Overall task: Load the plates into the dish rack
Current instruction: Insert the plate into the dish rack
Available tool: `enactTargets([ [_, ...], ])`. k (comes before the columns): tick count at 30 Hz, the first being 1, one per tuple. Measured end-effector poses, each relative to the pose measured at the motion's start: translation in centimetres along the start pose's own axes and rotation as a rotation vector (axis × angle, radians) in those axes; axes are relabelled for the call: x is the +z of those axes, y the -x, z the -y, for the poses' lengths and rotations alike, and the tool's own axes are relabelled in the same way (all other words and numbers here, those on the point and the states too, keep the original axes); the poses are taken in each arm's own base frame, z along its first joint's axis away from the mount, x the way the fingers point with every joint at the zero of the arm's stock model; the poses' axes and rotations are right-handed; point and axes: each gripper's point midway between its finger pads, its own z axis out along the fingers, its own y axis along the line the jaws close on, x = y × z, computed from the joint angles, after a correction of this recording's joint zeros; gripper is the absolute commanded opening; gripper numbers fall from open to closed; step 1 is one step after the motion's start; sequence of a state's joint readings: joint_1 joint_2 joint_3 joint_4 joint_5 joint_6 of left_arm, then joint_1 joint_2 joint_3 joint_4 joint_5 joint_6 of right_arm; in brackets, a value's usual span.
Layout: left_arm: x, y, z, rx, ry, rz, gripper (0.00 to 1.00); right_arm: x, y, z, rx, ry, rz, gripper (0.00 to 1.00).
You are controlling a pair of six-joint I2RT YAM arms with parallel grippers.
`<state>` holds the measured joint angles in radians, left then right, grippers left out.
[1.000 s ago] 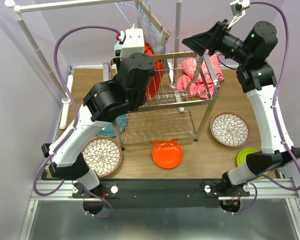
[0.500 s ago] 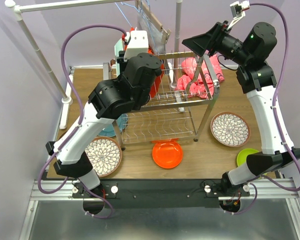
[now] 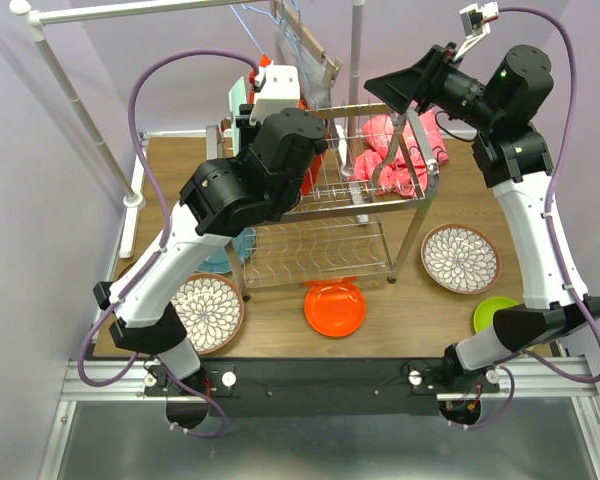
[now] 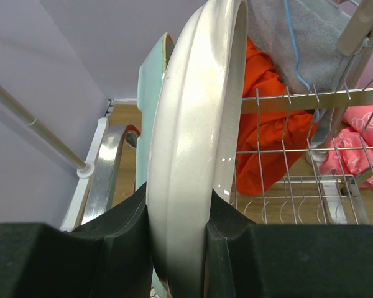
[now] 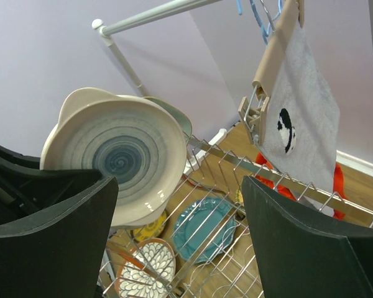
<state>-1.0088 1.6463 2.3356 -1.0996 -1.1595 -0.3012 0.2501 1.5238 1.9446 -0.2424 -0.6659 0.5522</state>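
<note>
At the bottom of the left wrist view, the left gripper [image 4: 177, 233] pinches the white plate [image 4: 193, 136] on edge by its rim, with the mint plate [image 4: 152, 112] just beyond. Best hold it upright and parallel — seat the rim in a free slot of the dish rack [image 4: 298, 151] before releasing. The right gripper [image 5: 180, 233] hangs spread, empty.
</note>
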Motion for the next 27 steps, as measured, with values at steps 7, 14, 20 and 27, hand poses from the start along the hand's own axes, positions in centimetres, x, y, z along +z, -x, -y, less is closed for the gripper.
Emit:
enactTargets([
  [7,0.3,-0.2,0.1,0.003,0.008,-0.006,0.00,0.0,0.0,0.1,-0.003,-0.004,0.001,0.90],
  [14,0.5,-0.9,-0.3,0.005,0.023,-0.024,0.00,-0.1,0.0,0.1,-0.002,-0.007,0.003,0.90],
  [20,0.8,-1.2,-0.4,-0.002,0.034,-0.033,0.00,-0.2,0.1,0.0,-0.004,-0.007,0.005,0.90],
  [27,0.9,-1.5,-0.1,-0.016,0.030,-0.038,0.00,-0.2,0.1,0.0,-0.003,-0.014,0.008,0.90],
])
